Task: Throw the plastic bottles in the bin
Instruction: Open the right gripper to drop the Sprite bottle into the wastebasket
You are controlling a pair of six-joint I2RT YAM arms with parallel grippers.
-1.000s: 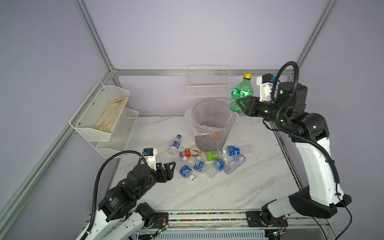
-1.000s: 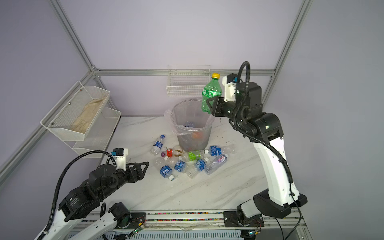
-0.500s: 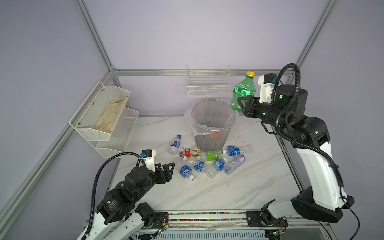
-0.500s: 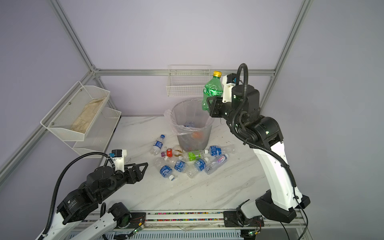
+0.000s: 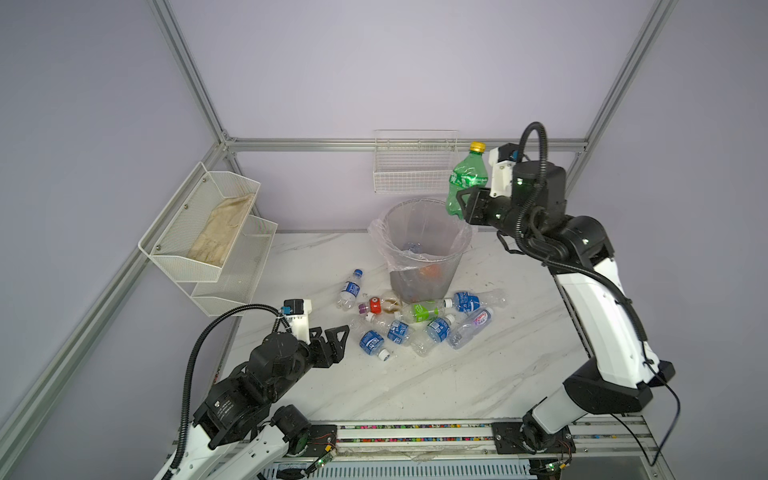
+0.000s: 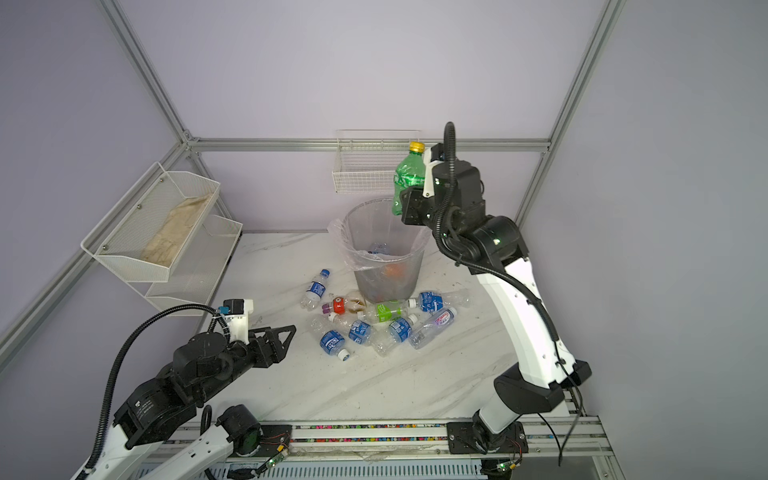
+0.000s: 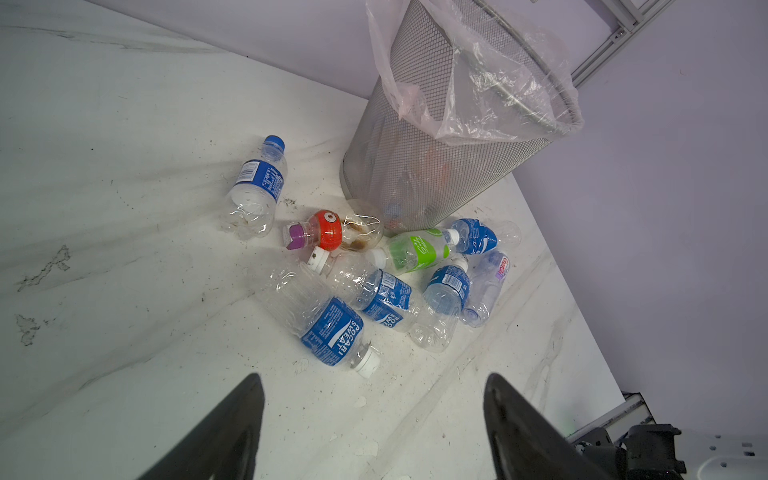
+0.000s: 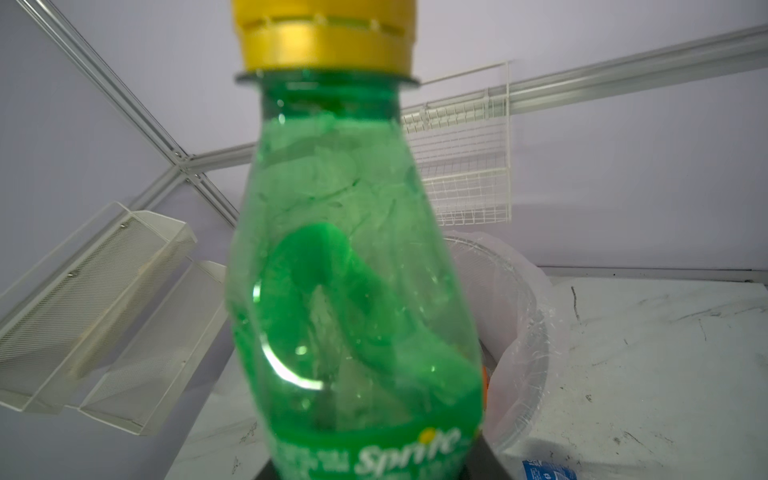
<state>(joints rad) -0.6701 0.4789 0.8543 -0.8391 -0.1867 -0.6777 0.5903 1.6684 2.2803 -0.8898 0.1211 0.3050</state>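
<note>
A green plastic bottle (image 5: 467, 183) (image 6: 409, 178) with a yellow cap stands upright in my right gripper (image 5: 462, 204), which is shut on its lower body just above the right rim of the bin. It fills the right wrist view as the green bottle (image 8: 353, 291). The bin (image 5: 424, 274) (image 7: 436, 166) is grey mesh with a clear liner and has bottles inside. Several plastic bottles (image 5: 415, 320) lie in a heap before it, the nearest a blue-labelled one (image 7: 332, 328). My left gripper (image 5: 332, 332) (image 7: 374, 382) hovers open and empty just left of the heap.
A white wire basket (image 5: 415, 162) hangs on the back wall behind the bin. A two-tier white mesh shelf (image 5: 208, 232) holding a cloth juts from the left wall. One bottle (image 5: 350, 289) lies apart, left of the bin.
My right gripper has carried the green bottle a little left, closer over the bin's rim. The left arm has barely shifted.
</note>
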